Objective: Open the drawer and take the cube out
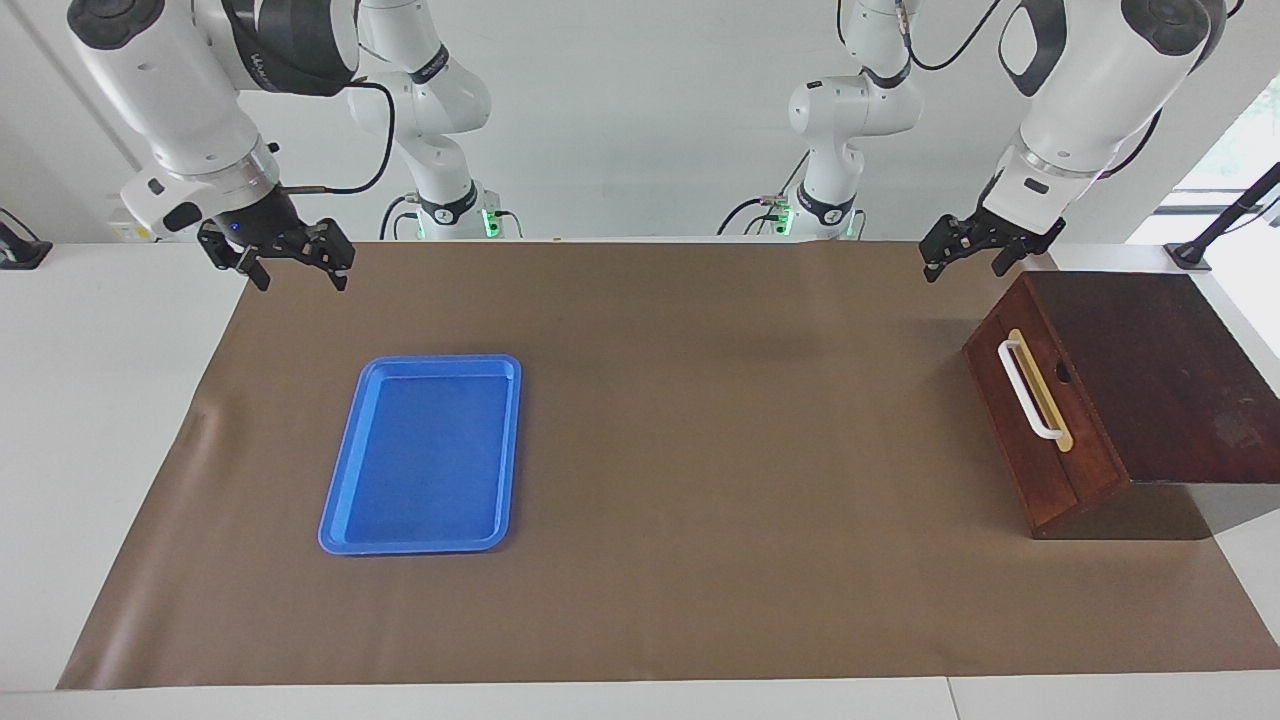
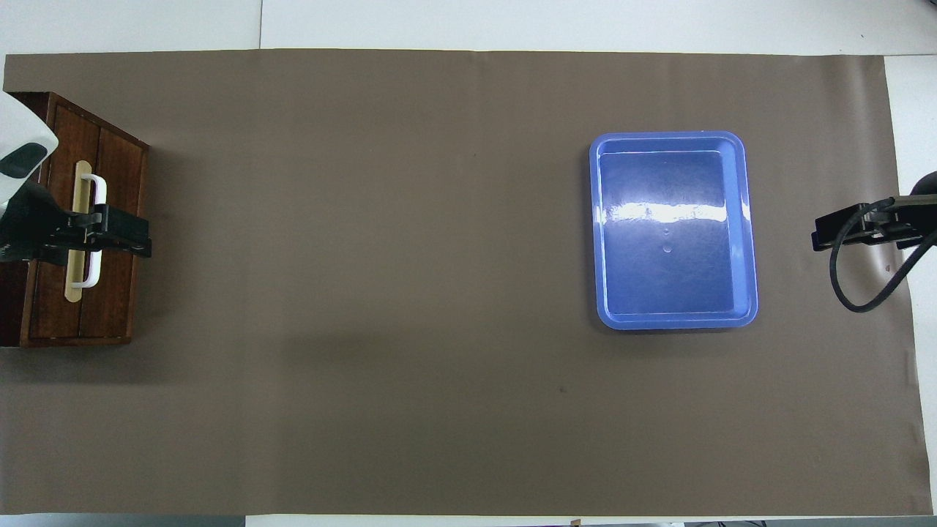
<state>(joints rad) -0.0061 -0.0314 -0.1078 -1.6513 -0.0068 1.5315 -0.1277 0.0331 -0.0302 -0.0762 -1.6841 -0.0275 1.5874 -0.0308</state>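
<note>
So the drawer [image 1: 1040, 420] is shut right now, sitting flush in its dark reddish-brown wooden box [image 1: 1150, 390] at the left arm's end of the table, with its front turned toward the middle of the table. That makes sense to me, since the front faces open mat and there's room to pull it out that way. The front is dark wood with a pale yellow strip running along it and a white bar handle [image 1: 1030, 392] mounted on that strip, standing proud enough that fingers could probably slip around it. There's a small dark notch beside the strip too. No cube visible anywhere, so I'd guess it's inside, which is why the opening has to come first. The left gripper [image 1: 968, 252] hangs high in the air, in line with the middle of the drawer's handle, fingers spread apart and holding nothing. From the overhead camera it looks like it's sitting right on the handle, but the facing camera shows it's raised and clear of it, so no contact yet. Looks like a ready pose for going down onto the bar. The right gripper [image 1: 295, 262] waits over the edge of the brown mat [image 1: 700, 500] at the right arm's end, fingers also apart and empty. A flat blue tray [image 1: 345, 520] lies on the mat toward that end, nothing in it, my bet is that's the drop-off spot.
</note>
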